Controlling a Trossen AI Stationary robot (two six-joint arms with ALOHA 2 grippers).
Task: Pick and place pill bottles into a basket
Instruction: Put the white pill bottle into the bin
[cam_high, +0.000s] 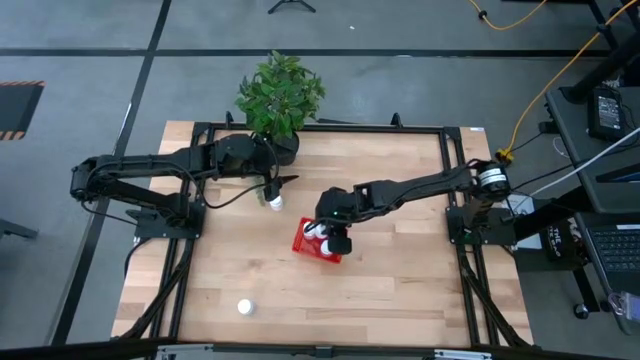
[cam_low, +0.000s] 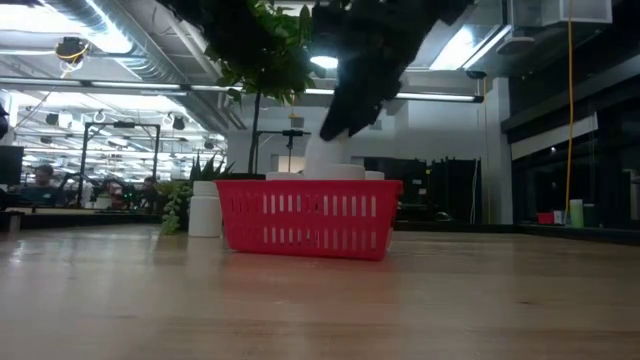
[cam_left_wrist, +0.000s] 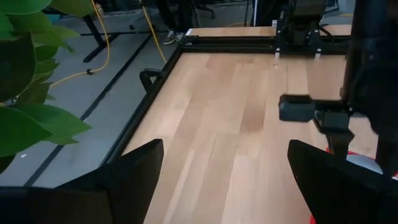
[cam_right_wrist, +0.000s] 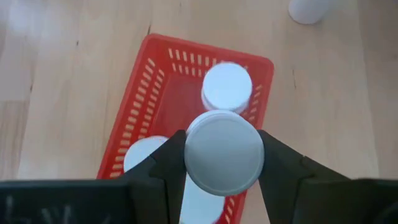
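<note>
1. The held pill bottle (cam_right_wrist: 224, 153) sits upright, white cap facing the wrist camera, clamped between the right gripper (cam_right_wrist: 222, 163) fingers, which press its two sides, closed only to bottle width.
2. Directly below sits the red basket (cam_right_wrist: 140, 102), so the coming move looks like a straight drop: the bottle's long axis is vertical, the basket's long axis runs roughly 11 to 5 o'clock in the high view.
3. Inside the basket, a white bottle (cam_right_wrist: 227, 86) already stands; at least one more cap shows beside it.
4. Lattice plastic walls, smooth round caps, pale wood table (cam_high: 400, 260).
5. At about 10 o'clock from the basket, a bottle (cam_high: 275, 203) stands beneath the left gripper (cam_high: 271, 190), whose fingers are spread wide, holding nothing.
6. A lone bottle (cam_high: 243, 308) waits at 7 o'clock, nearer the left arm.
</note>
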